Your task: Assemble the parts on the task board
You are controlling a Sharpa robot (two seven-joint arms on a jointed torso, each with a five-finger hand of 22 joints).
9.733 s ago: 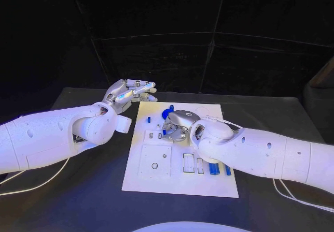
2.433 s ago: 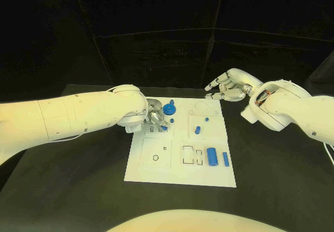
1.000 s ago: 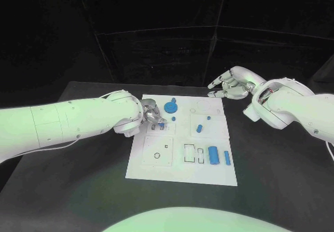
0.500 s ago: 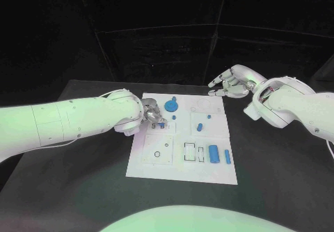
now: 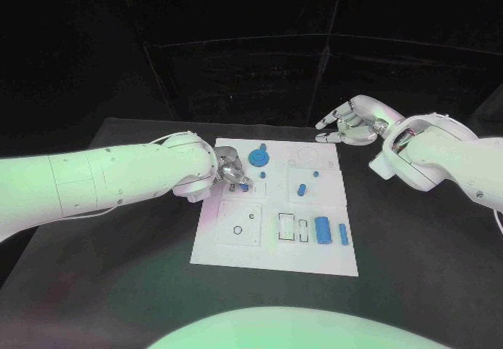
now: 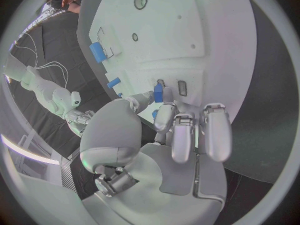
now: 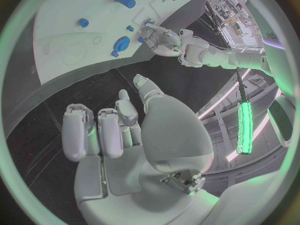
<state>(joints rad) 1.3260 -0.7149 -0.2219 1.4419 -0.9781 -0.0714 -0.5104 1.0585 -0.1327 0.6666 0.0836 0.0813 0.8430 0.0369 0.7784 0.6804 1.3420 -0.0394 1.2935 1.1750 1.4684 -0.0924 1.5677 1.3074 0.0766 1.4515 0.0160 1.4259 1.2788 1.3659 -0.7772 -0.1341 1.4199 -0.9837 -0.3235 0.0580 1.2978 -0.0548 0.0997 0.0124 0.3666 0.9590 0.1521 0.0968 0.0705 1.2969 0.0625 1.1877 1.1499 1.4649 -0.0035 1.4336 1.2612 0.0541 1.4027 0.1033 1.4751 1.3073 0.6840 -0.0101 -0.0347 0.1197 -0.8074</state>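
The left arm's white bulk hides much of the left hand [image 5: 229, 172] in the head view, and the socket beneath its fingertips is too small to make out; in the left wrist view its fingers are curled down over the white rectangular task board [image 5: 275, 247], thumb and a fingertip pinching a small blue peg [image 6: 158, 92] that stands roughly upright at a slot on the board's left side. The right hand [image 5: 351, 125] hovers off the board's far right corner above the black desk [image 5: 419, 240]; its fingers are loosely bent and apart, holding nothing. On the board lie a round blue gear-like part [image 5: 259, 156] near the far edge, a short blue peg [image 5: 302, 190] at mid-board, and 2 blue cylinders [image 5: 323, 230] side by side near the right edge, long axes running near-to-far.
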